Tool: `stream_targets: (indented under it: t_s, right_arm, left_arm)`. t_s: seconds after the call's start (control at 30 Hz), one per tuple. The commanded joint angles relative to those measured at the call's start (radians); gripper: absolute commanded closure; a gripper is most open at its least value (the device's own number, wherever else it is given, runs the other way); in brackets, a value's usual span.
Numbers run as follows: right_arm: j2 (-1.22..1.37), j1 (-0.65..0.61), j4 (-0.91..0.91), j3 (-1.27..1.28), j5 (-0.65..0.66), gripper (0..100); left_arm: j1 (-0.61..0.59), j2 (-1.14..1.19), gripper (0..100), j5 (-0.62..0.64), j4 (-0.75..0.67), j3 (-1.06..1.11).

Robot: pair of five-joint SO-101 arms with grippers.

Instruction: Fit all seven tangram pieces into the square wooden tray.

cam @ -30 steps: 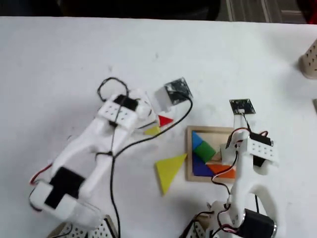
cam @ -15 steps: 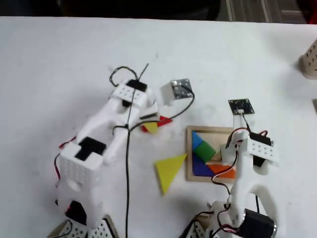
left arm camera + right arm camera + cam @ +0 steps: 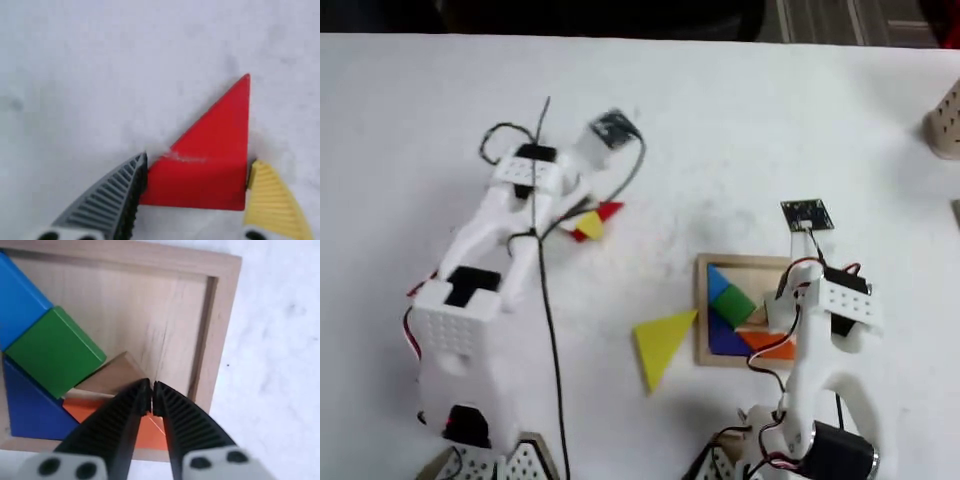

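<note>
Left arm just swung back and away from the tray [image 3: 701,335], dragging the red triangle [image 3: 215,165] with it. A second ago that piece sat near the tray's far left corner; now it's well apart from it, out on open worktop [image 3: 770,130]. Left end effector [image 3: 197,165] is pinching the red triangle across its base, grey finger on one side, yellow on the other (piece looks flat on the surface, not lifted).

Right arm hasn't budged: right end effector [image 3: 151,388] pressed together on nothing, parked over the tray by the orange piece [image 3: 150,432].

Big yellow triangle [image 3: 662,342] lies outside, tip at the tray's left rim.

My read: a step backwards distance-wise, probably lining up a better approach. Two pieces left to seat.
</note>
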Motion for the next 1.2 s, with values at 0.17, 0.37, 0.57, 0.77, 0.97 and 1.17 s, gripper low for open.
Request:
stream_targets:
  t_s: [0.17,0.37,0.57,0.77,0.97,1.17]
  right_arm:
    - [-0.01,0.007,-0.021,0.012,0.012,98.1]
    - [-0.01,0.005,-0.025,0.014,0.012,98.1]
    - [-0.01,0.005,-0.03,0.014,0.012,98.1]
    - [-0.01,-0.008,-0.041,0.015,0.009,98.1]
    - [-0.01,-0.004,-0.035,0.017,0.006,98.1]
    - [-0.013,-0.004,-0.039,0.026,0.005,98.1]
  left_arm:
    - [-0.148,0.021,68,0.499,0.238,-0.147]
    - [-0.199,0.136,68,0.832,0.433,-0.258]
    - [-0.219,0.166,68,0.976,0.522,-0.247]
    - [-0.203,0.036,68,0.885,0.494,-0.123]
    - [-0.153,-0.143,68,0.637,0.259,0.121]
    - [-0.12,-0.203,68,0.216,0.166,0.203]
